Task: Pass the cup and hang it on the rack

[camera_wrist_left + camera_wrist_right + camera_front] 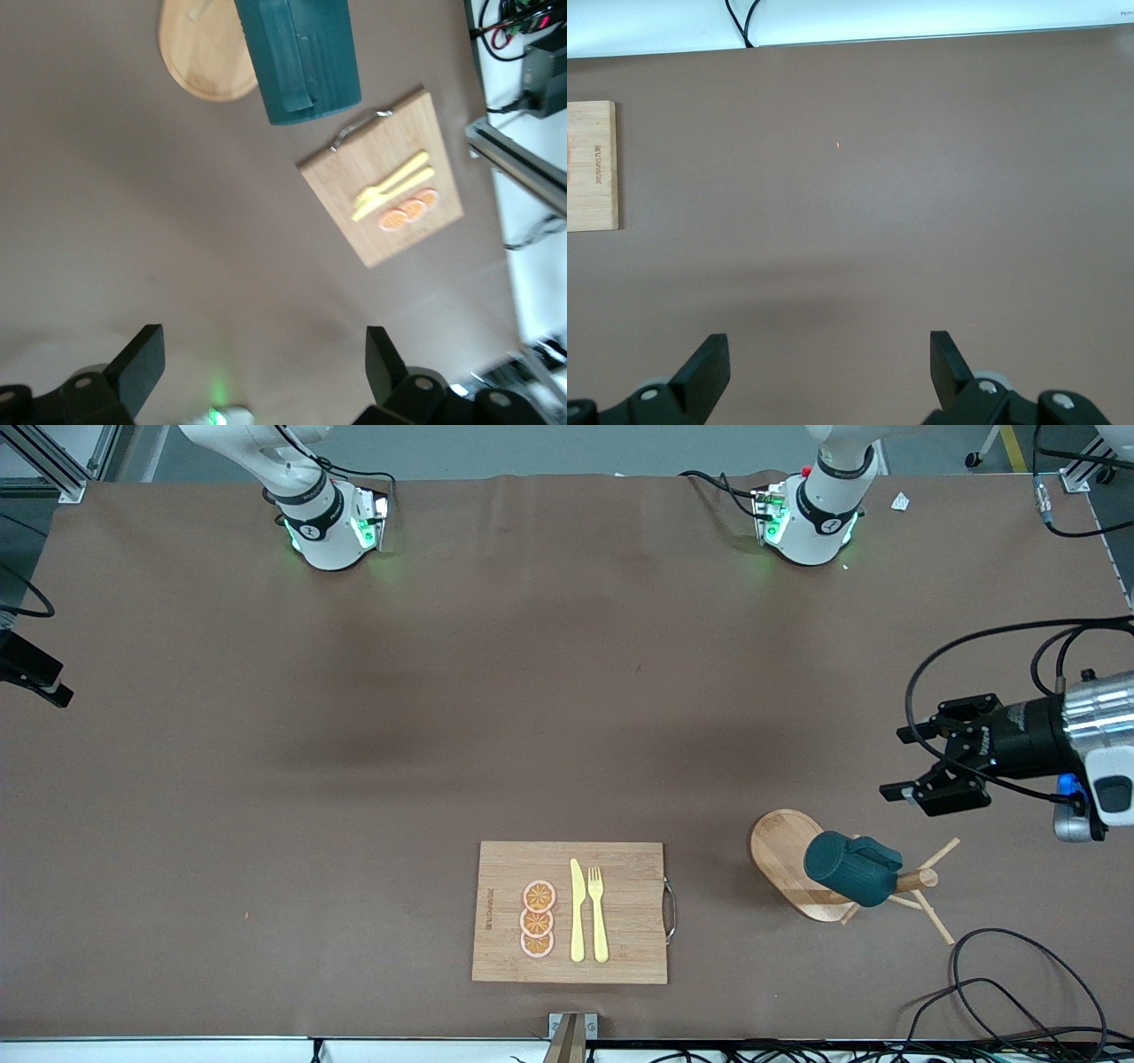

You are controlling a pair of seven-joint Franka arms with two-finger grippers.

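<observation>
While cup point(852, 869) hangs on rack point(787, 856), left gripper point(917, 763) above, fingers point(140, 365) spread, empty.

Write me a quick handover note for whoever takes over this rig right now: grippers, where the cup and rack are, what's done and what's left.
Left gripper: jaws open, empty, in the air above the table near the rack, at the left arm's end.
Right gripper: jaws open, empty, over bare table; that arm waits.
Cup: hanging on the rack, held by neither gripper.
Done: the cup is on the rack.
Left: nothing apparent beyond parking the left arm.
</observation>
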